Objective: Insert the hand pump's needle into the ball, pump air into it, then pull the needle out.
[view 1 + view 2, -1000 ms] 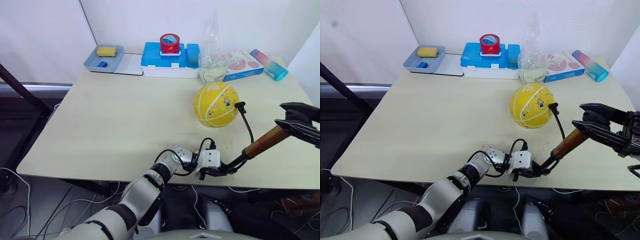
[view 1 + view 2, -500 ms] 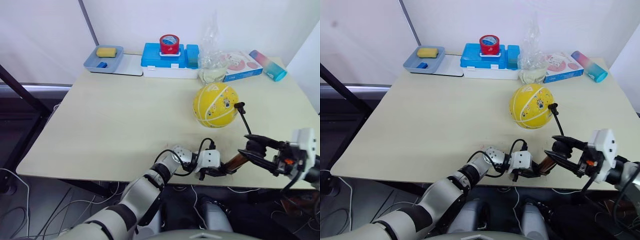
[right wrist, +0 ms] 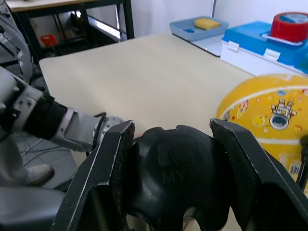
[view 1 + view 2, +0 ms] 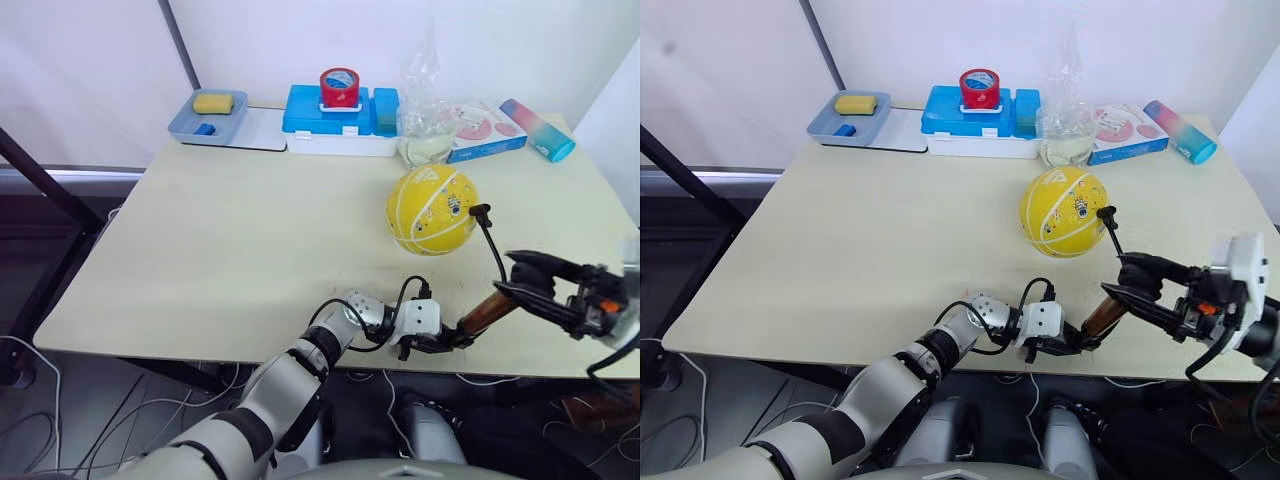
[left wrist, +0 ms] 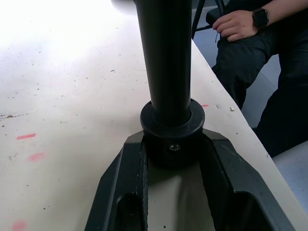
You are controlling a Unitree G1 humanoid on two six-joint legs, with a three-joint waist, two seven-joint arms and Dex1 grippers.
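Observation:
The yellow ball (image 4: 430, 210) rests on the table's right half. The needle's black fitting (image 4: 479, 211) sits against the ball's right side, and its pin is hidden. A thin black hose (image 4: 493, 248) runs from it down to the hand pump (image 4: 485, 312), which slants up from the front edge. My left gripper (image 4: 445, 340) is shut on the pump's black base cap (image 5: 172, 139). Up at the pump's other end, my right gripper (image 4: 512, 275) is shut on the black T-handle (image 3: 175, 178). Only a short length of bronze cylinder shows between the two grippers.
Along the back edge stand a blue tray (image 4: 207, 117) with a yellow sponge, a blue box (image 4: 340, 110) carrying a red tape roll, a clear plastic bag (image 4: 428, 120), a pink box (image 4: 485, 128) and a pink-blue tube (image 4: 537, 128). A person's hand (image 5: 236, 21) rests beside the table.
My right gripper drove the T-handle down towards the left gripper, then drew it back out a little. The ball, hose and left gripper have stayed put.

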